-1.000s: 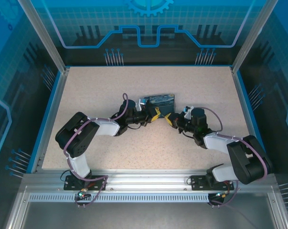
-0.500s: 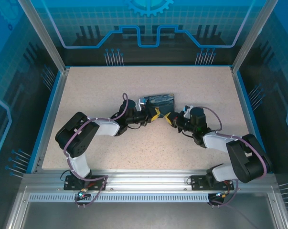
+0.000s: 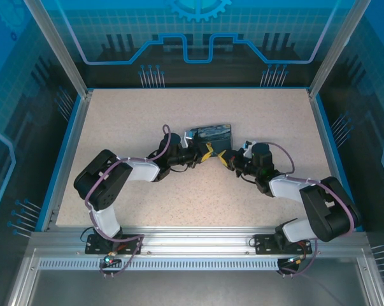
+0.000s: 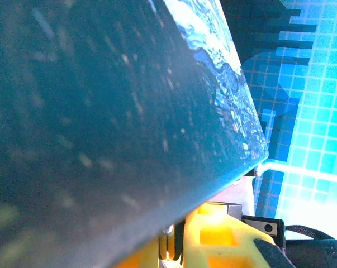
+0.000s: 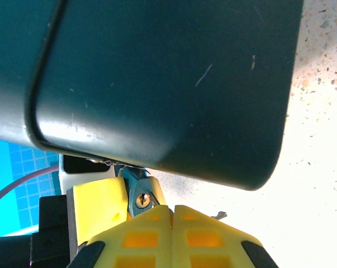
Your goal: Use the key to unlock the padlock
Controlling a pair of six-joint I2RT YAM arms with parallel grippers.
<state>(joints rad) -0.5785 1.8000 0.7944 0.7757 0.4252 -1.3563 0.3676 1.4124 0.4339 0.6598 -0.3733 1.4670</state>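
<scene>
— so, nearest first: where do the arms stand?
— both reach from the near edge out over the speckled surface [image 3: 115,127]. the left end effector [image 3: 207,152] and the right end effector [image 3: 224,157] meet tip to tip, almost touching, just in front of the dark-blue box [image 3: 211,132].
— and the right one's state?
— from its wrist view, its yellow fingers [image 5: 136,234] are pressed flat together, with only a seam between them. a tiny grey tip, likely the key [image 5: 219,215], pokes out just beside the right-hand finger, low over the surface. i cannot tell whether it is gripped.
— the padlock?
— the padlock [image 5: 138,195] sits just beyond those fingertips. it is a small blue-grey body with a round brassy face, tucked under the box's lower edge. yellow pads of the left end effector sit on either side of it, so that one looks narrow and clamped on it.
— farther out?
— the box is up off the surface behind both tips, painted face up, and looms very close in both wrist views. past it the surface runs to the blue rear wall [image 3: 198,38].
</scene>
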